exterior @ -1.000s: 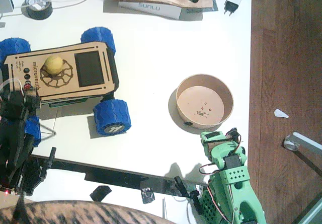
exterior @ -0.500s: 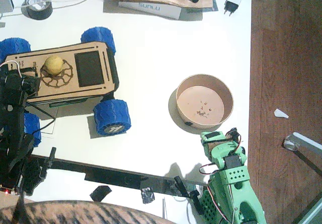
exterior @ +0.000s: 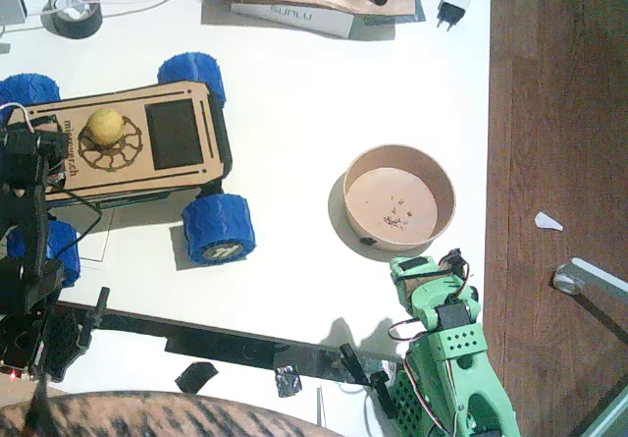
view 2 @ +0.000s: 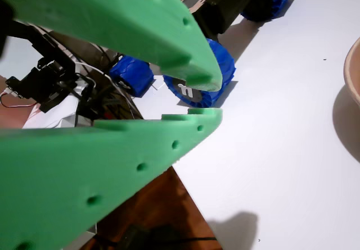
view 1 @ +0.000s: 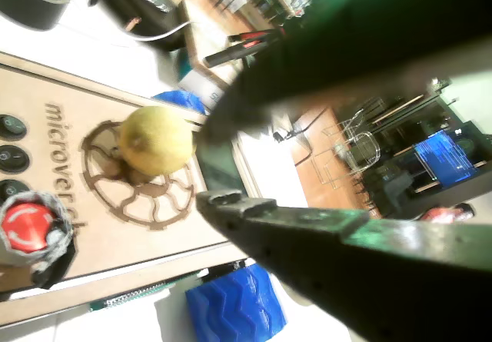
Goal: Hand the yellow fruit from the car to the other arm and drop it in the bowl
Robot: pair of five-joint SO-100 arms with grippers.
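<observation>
The yellow fruit (exterior: pixel 104 126) sits on the round engraved pattern of the car (exterior: pixel 182 167), a plywood deck on blue wheels. My left gripper (exterior: pixel 44 152), black, hovers over the car's left end, just left of the fruit. In a wrist view the yellow fruit (view 1: pixel 156 140) lies just ahead of the left gripper (view 1: pixel 207 165), whose jaws are open and hold nothing. The bowl (exterior: pixel 445 223) stands on the table at right centre. Below it rests the green right gripper (exterior: pixel 427 270); in a wrist view the right gripper (view 2: pixel 207 99) has its tips almost touching, with nothing between them.
A grey tape roll (exterior: pixel 76 10) lies at the back left, a board and box (exterior: pixel 294 0) and a plug (exterior: pixel 456 0) at the back. A black bar (exterior: pixel 226 339) runs along the front edge. The table ends at the right above wooden floor (exterior: pixel 559 113).
My left gripper has moved farther up the picture along the car's left end, closer to level with the fruit. The right arm, fruit and bowl have not moved.
</observation>
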